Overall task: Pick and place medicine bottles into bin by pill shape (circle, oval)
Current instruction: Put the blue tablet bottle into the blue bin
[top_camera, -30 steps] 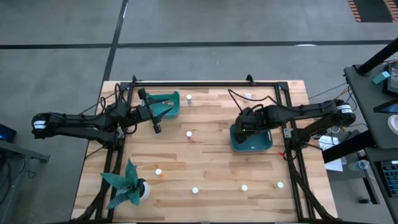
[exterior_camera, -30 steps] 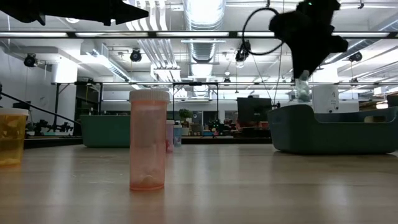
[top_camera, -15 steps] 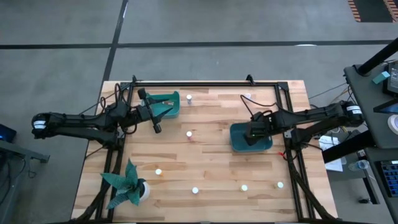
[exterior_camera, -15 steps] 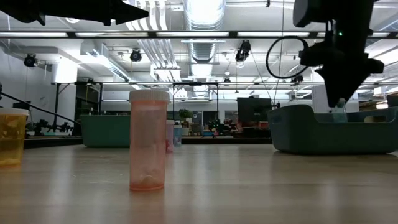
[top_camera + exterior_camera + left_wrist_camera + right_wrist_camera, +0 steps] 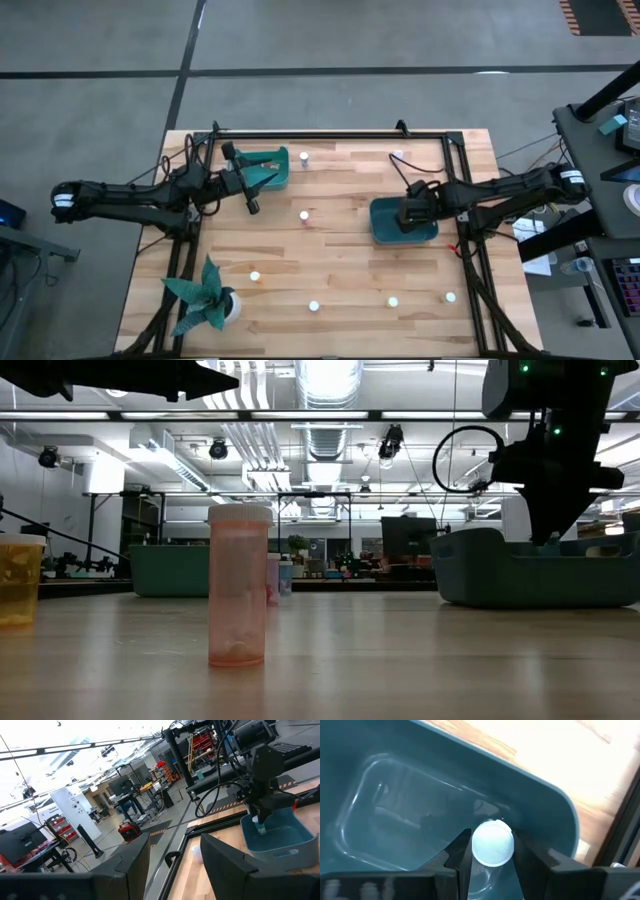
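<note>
There, a white-capped bottle [image 5: 492, 843] sits pinched between the fingers of the right gripper [image 5: 492, 851], down inside the teal bin [image 5: 420, 795] that surrounds it on every side. The left gripper [image 5: 250, 200] is held level, fingers spread, high over the other bin [image 5: 272, 168], well apart.

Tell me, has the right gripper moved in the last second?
Yes. The right gripper, shut on a bottle, moved from above the left rim of the teal bin to over its middle and lowered inside.
</note>
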{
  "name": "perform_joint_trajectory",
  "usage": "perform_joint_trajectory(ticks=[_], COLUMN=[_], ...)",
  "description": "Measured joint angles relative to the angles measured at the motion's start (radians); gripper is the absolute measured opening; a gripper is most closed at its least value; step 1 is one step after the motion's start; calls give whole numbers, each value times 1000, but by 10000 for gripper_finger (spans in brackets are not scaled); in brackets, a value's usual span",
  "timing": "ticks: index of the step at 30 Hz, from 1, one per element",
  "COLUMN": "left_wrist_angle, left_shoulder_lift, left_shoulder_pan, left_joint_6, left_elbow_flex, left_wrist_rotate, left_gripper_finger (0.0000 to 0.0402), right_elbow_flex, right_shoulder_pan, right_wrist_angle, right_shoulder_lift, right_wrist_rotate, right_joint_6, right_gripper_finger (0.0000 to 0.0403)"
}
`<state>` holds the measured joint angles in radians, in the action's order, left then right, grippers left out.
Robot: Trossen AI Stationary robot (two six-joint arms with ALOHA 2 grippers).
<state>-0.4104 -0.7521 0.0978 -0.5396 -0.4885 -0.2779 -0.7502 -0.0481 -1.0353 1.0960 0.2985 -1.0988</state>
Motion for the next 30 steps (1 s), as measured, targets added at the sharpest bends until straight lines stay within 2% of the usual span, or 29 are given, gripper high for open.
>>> perform_joint_trajectory(ticks=[9,30], left_wrist_angle=[0,0], left_shoulder_lift=[0,0], left_shoulder_pan=[0,0], left_joint_6=[0,0], left_elbow_flex=[0,0], left_wrist_rotate=[0,0], left_gripper_finger=[160,160], right_elbow_flex=[48,48], right_shoulder_pan=[-2,-2], right_wrist_angle=[31,41], right_shoulder_lift=[5,6], right_wrist_rotate=[1,9], right_joint_6=[0,-22], right_gripper_finger=[113,122])
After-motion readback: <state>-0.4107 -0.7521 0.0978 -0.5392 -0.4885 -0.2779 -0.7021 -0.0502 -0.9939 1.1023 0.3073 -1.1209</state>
